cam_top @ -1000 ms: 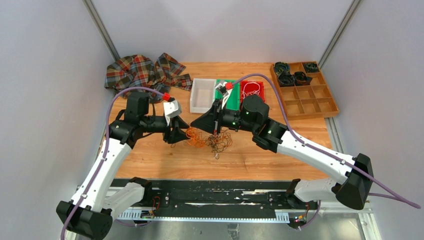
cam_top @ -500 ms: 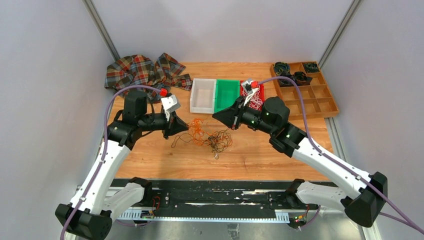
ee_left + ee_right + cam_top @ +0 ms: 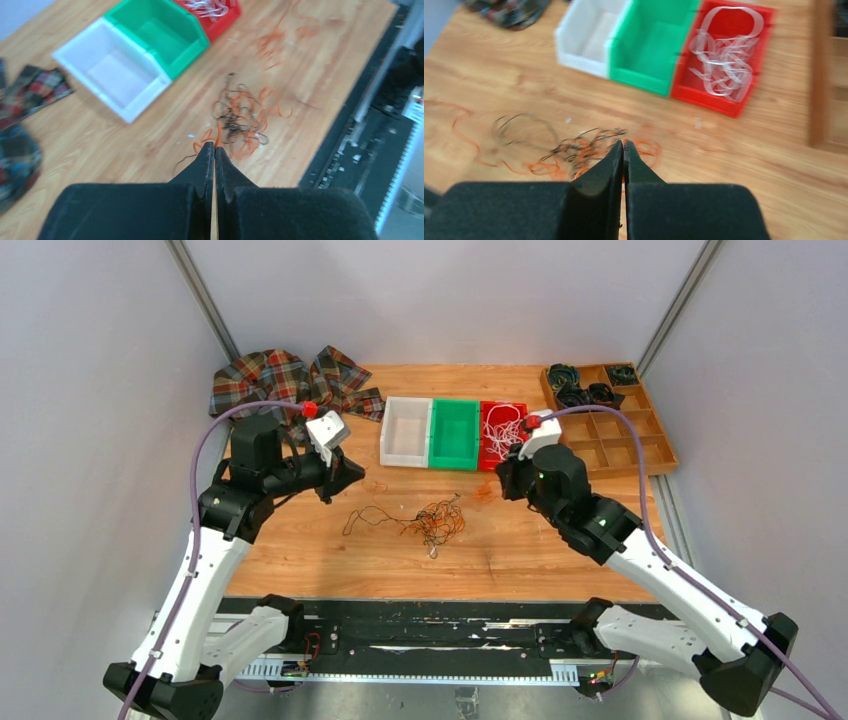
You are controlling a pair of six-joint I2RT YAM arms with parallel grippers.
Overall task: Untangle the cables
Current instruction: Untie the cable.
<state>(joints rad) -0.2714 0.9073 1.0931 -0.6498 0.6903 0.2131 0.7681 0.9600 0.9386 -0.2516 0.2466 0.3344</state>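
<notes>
A tangle of black and orange cables (image 3: 432, 524) lies mid-table, with one black strand (image 3: 352, 520) trailing left. It also shows in the left wrist view (image 3: 240, 116) and the right wrist view (image 3: 574, 147). My left gripper (image 3: 355, 477) hovers up-left of it, its jaws shut (image 3: 214, 145), and a thin orange cable (image 3: 218, 135) runs straight into the tips. My right gripper (image 3: 500, 482) is to the right of the tangle, jaws shut (image 3: 624, 143), with orange loops (image 3: 649, 148) at the tips and orange in the gap. White cables (image 3: 505, 425) lie in the red bin.
White bin (image 3: 390, 445), green bin (image 3: 437, 440) and red bin (image 3: 487, 445) stand in a row behind the tangle. A plaid cloth (image 3: 280, 385) lies back left. A wooden divided tray (image 3: 620, 445) with dark coiled rolls stands back right. A black rail (image 3: 430, 625) runs along the near edge.
Both grippers have pulled away from the tangle, the left one up-left and the right one to the right. The tangle has spread out, and a black strand now trails left.
</notes>
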